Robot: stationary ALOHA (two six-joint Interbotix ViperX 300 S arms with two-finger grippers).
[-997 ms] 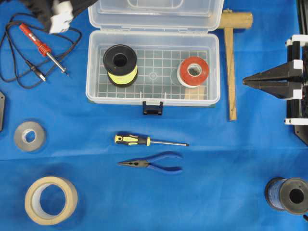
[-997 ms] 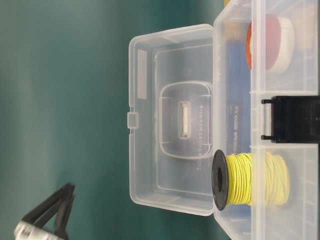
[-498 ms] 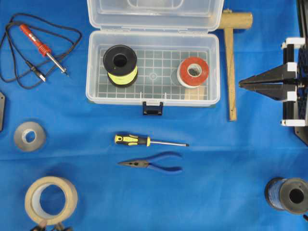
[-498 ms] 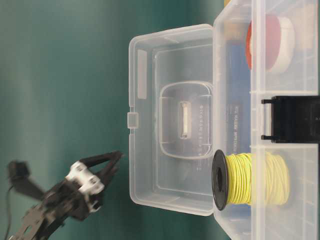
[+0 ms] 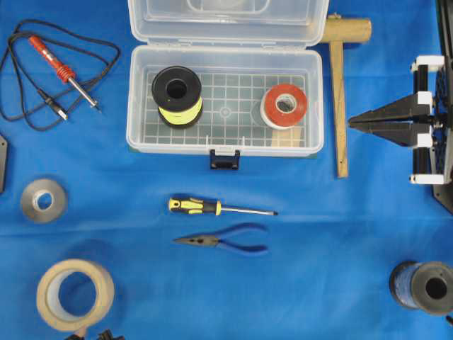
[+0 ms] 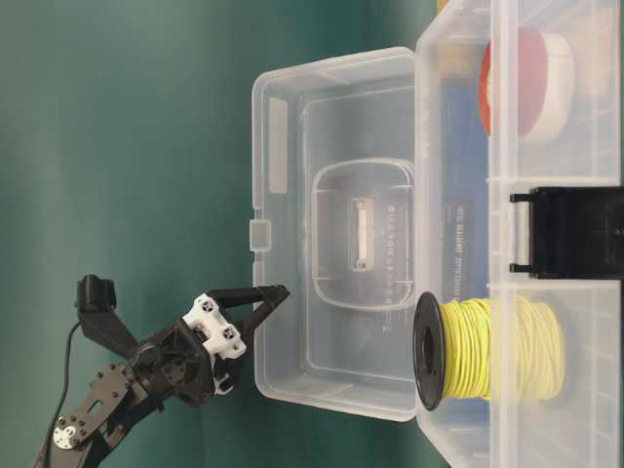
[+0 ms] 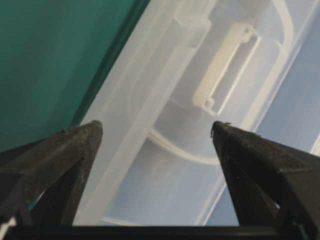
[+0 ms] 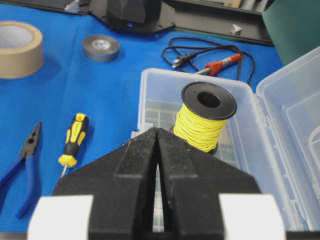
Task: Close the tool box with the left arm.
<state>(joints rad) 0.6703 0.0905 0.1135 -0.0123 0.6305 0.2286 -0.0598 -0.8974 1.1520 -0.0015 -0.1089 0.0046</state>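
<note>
Left pincer spread behind the tool box lid; right pincer pressed together.

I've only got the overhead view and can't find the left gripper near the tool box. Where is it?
Observer: The table-level view shows the left gripper at the free edge of the open lid, near one corner. I cannot tell whether it touches.
Operator: Are its jaws open?
Observer: Yes. In the left wrist view the fingers stand wide apart with nothing held and the clear lid straight ahead.
</note>
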